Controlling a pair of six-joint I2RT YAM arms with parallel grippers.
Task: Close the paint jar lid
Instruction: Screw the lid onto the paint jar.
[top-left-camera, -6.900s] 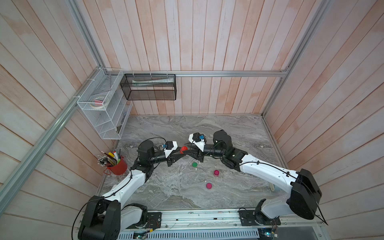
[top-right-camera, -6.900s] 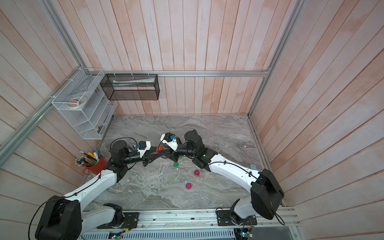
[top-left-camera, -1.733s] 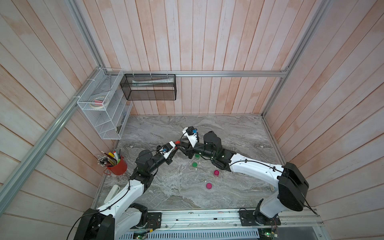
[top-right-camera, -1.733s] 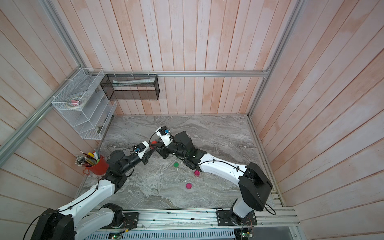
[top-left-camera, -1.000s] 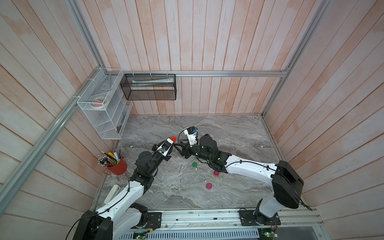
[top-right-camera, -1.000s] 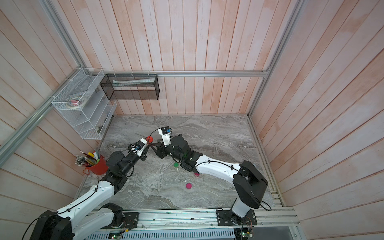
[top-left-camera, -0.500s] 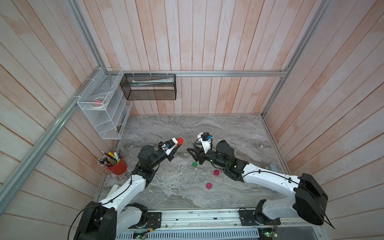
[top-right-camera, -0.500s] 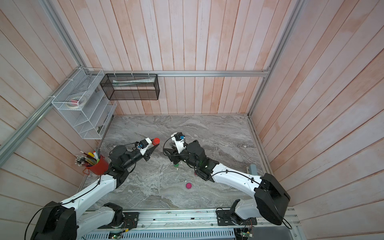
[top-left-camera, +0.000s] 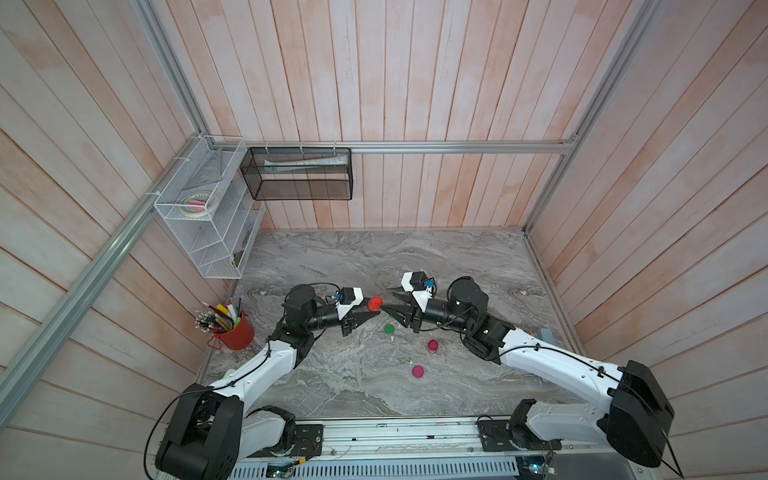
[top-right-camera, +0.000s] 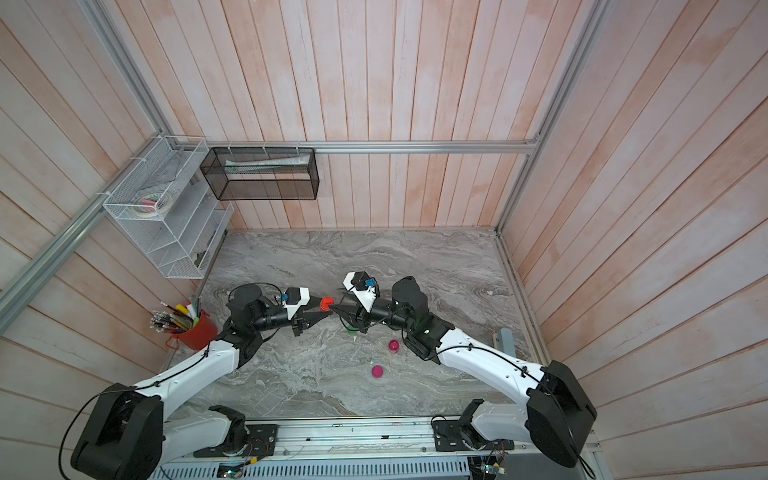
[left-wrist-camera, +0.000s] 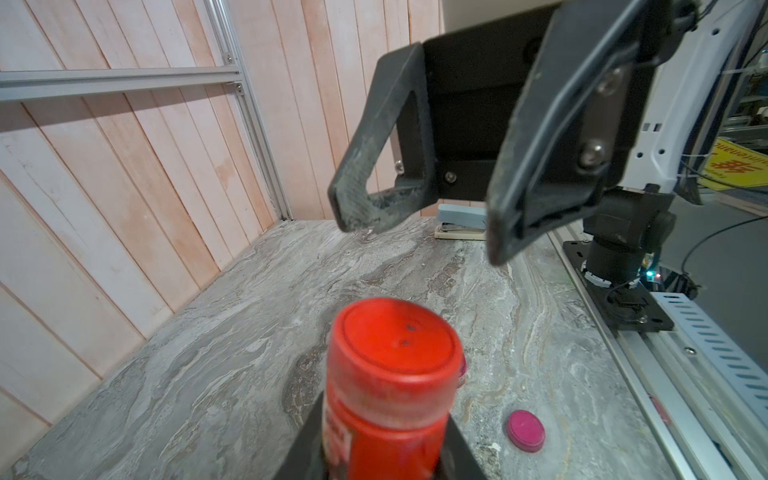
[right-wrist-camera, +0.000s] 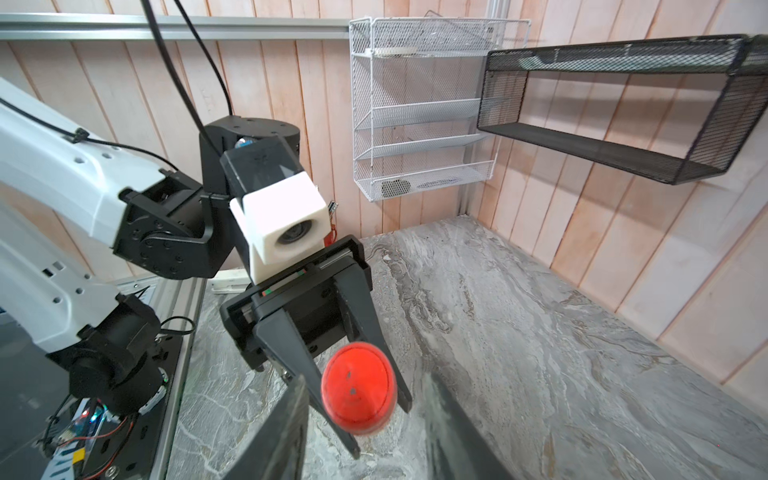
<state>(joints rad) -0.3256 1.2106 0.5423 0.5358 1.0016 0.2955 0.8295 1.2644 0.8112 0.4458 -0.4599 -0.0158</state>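
Note:
A small red paint jar (top-left-camera: 375, 304) hangs above the table, pointing at the right arm, with my left gripper (top-left-camera: 371, 310) shut on its body. Its red lid (left-wrist-camera: 395, 345) sits on the jar's mouth. My right gripper (top-left-camera: 390, 301) faces the lid, open and holding nothing. Its fingertips (left-wrist-camera: 345, 216) stand just short of the lid. In the right wrist view the lid (right-wrist-camera: 359, 386) shows between that gripper's own dark fingers (right-wrist-camera: 286, 432). Both top views show the jar (top-right-camera: 327, 304) between the two grippers.
On the marble table (top-left-camera: 332, 374) lie a green jar (top-left-camera: 389, 329), a pink jar (top-left-camera: 433, 345) and a pink lid (top-left-camera: 417, 371). A red cup of pens (top-left-camera: 232, 332) stands at the left wall, a stapler (top-left-camera: 545, 334) at the right edge. Wire racks (top-left-camera: 208, 216) hang on the walls.
The left arm still holds the jar in about the same place. The right gripper now points straight at the lid from close by, with its jaws a little wider.

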